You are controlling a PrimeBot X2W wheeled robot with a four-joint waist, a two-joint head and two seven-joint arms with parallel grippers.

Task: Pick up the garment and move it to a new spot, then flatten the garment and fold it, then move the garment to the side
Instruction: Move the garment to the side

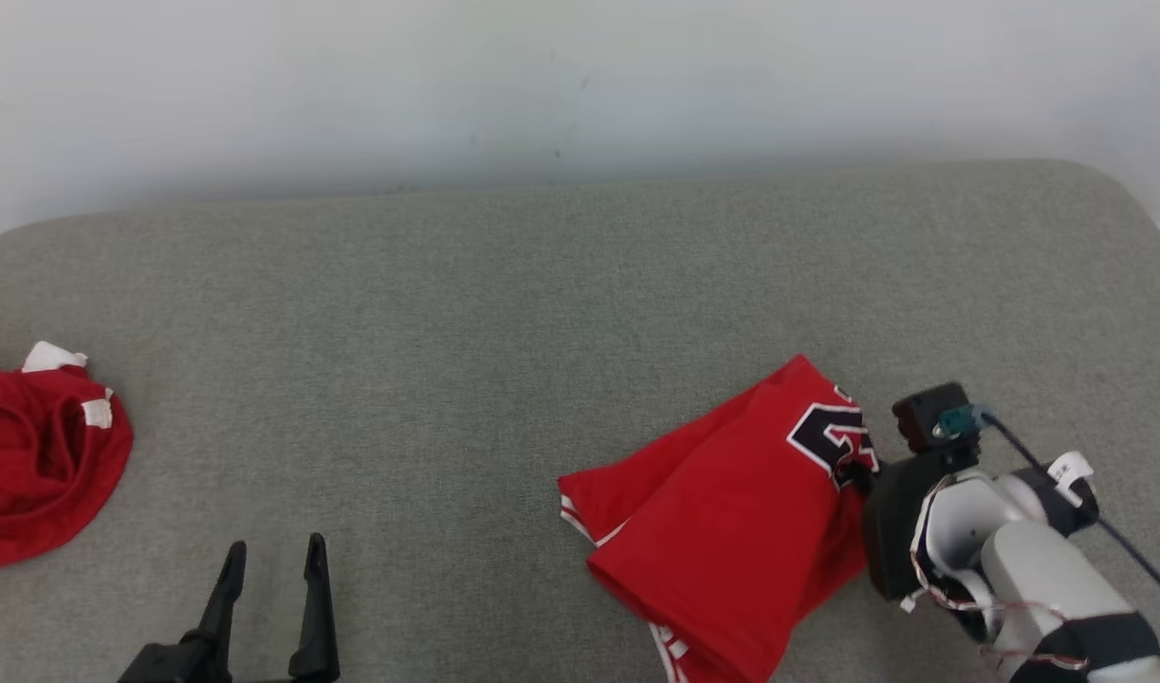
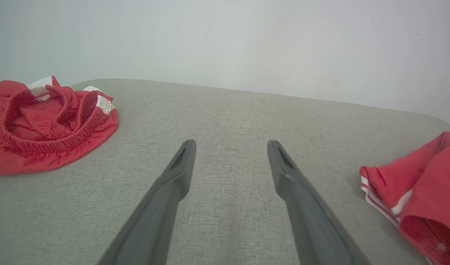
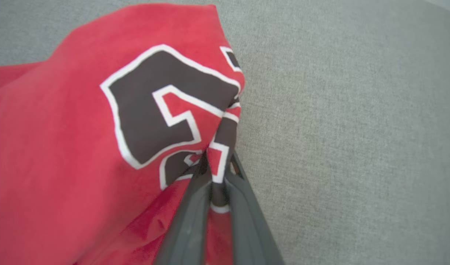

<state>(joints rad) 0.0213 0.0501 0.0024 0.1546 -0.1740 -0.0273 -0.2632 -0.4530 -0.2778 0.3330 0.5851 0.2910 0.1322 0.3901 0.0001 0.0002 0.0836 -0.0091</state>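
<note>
Right fingers [image 3: 190, 221] pinch just a thin fold of the jersey [image 1: 731, 531], left fingers [image 2: 166, 191] spread idle; fold may slip when lifted.

free: mid surface [image 1: 504, 313] | blocked: shorts [image 1: 39, 465] left, jersey [image 1: 731, 531] right

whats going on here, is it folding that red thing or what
Not folding yet. The right pincer is shut on a fold of the red jersey, at the edge by its black number. The jersey lies rumpled on the grey surface, not yet flattened. The left pincer is open over bare surface, holding nothing. Red shorts lie bunched at the far left.
</note>
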